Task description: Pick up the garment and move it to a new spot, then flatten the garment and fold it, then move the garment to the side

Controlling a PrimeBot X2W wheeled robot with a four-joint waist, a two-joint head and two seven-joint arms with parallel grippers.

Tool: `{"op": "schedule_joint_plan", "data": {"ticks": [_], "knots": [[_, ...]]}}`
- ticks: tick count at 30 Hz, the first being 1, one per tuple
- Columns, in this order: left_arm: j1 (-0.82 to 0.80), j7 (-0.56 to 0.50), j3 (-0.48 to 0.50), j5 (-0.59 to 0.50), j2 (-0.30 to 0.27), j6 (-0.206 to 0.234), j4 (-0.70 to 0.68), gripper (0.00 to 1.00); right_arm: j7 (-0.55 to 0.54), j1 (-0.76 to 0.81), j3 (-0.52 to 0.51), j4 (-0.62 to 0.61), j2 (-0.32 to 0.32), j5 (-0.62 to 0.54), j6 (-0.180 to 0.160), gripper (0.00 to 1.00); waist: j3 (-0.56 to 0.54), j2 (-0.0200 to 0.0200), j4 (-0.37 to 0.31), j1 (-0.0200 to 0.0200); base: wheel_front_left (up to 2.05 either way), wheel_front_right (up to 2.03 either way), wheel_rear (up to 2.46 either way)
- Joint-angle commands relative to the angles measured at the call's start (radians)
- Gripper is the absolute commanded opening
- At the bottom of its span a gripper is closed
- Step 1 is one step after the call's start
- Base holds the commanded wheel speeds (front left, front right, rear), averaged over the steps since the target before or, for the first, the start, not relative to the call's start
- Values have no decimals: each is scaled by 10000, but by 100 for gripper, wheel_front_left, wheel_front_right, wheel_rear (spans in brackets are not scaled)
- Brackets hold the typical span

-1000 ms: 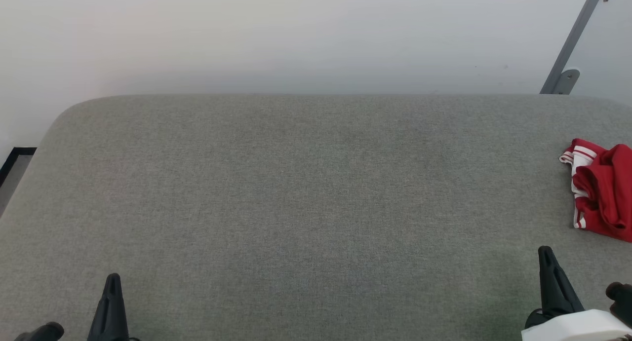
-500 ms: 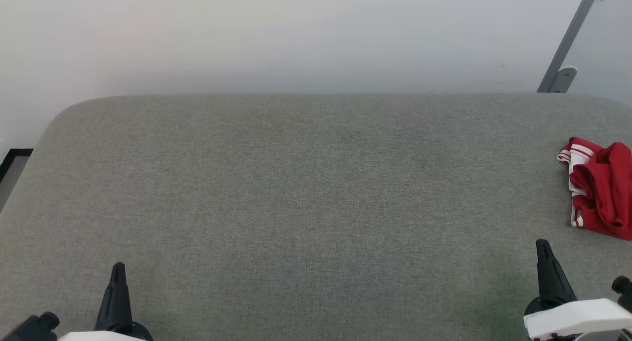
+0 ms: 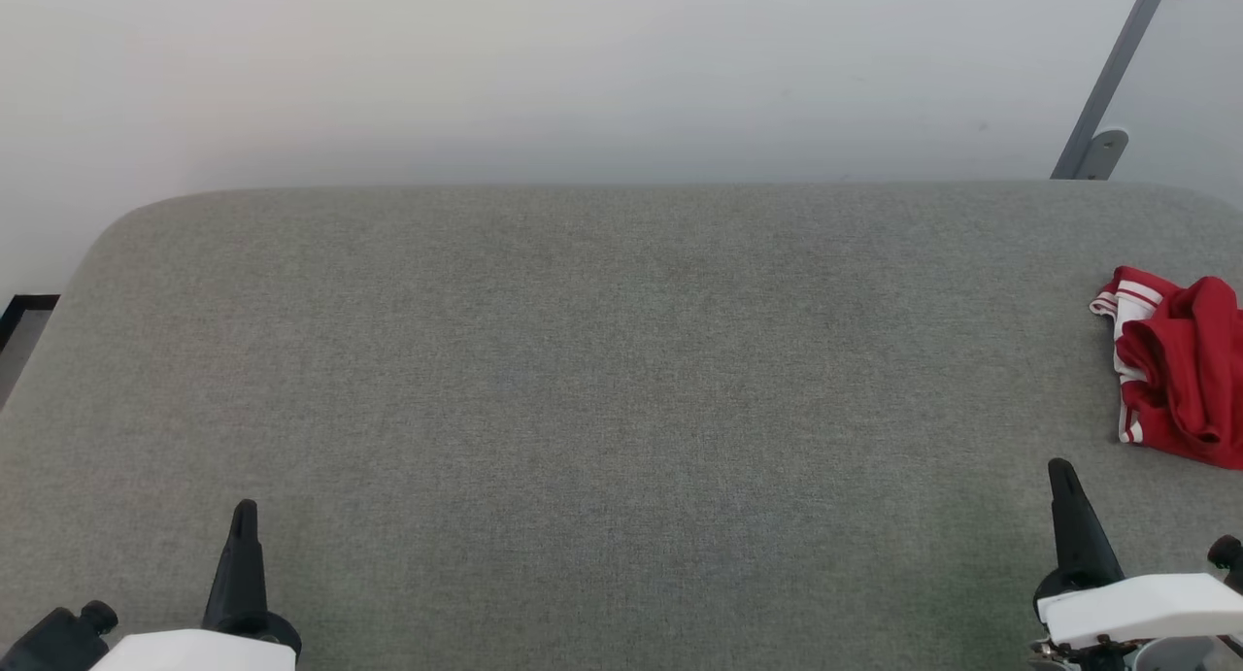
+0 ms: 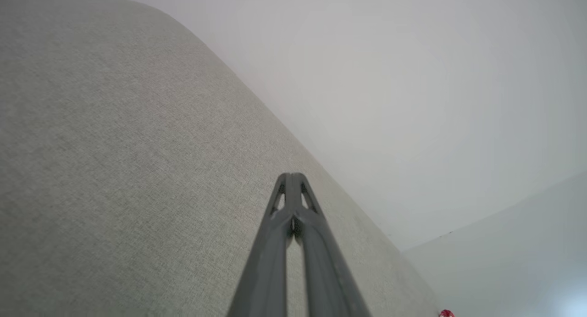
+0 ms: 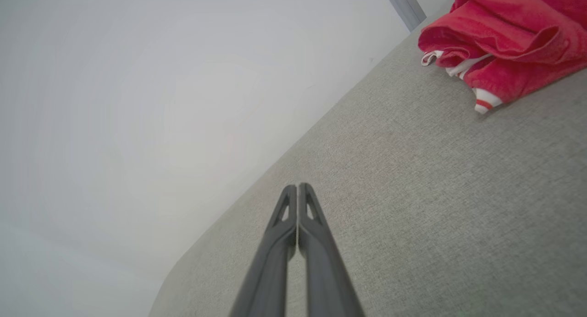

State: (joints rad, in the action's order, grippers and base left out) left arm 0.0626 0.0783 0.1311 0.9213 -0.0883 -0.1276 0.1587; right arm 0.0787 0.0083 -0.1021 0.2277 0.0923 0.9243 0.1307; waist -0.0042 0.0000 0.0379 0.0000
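The garment (image 3: 1180,370), red with white striped trim, lies crumpled at the far right edge of the grey fabric surface (image 3: 602,360); in the right wrist view the garment (image 5: 509,37) sits at the top right. My right gripper (image 3: 1060,477) is shut and empty, a short way in front of the garment and apart from it; its fingers (image 5: 298,191) are pressed together. My left gripper (image 3: 243,516) stands shut and empty at the lower left, fingers (image 4: 291,179) together. A speck of the garment (image 4: 445,313) shows in the left wrist view.
A white wall rises behind the grey surface. A grey metal bar (image 3: 1107,79) leans at the upper right. The surface's rounded left corner drops to a dark-edged floor strip (image 3: 24,312).
Both grippers have come further up into the head view, with their white wrist housings now showing. The whole picture has shifted slightly, so the camera moved. The garment lies as before.
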Motion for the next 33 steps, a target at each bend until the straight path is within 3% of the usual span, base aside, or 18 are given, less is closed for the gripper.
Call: {"op": "schedule_joint_plan", "data": {"ticks": [1, 33], "knots": [[-279, -77, 7, 283, -25, -20, -44, 0, -78, -278, -38, -94, -5, 304, 1, 0, 1, 0, -5, 0, 0, 0, 0], [-1014, -983, -78, 3496, 164, -34, 391, 0, -988, -737, -90, 34, -208, 3485, 1, 0, 30, 0, -153, 0, 0, 0, 0]]}}
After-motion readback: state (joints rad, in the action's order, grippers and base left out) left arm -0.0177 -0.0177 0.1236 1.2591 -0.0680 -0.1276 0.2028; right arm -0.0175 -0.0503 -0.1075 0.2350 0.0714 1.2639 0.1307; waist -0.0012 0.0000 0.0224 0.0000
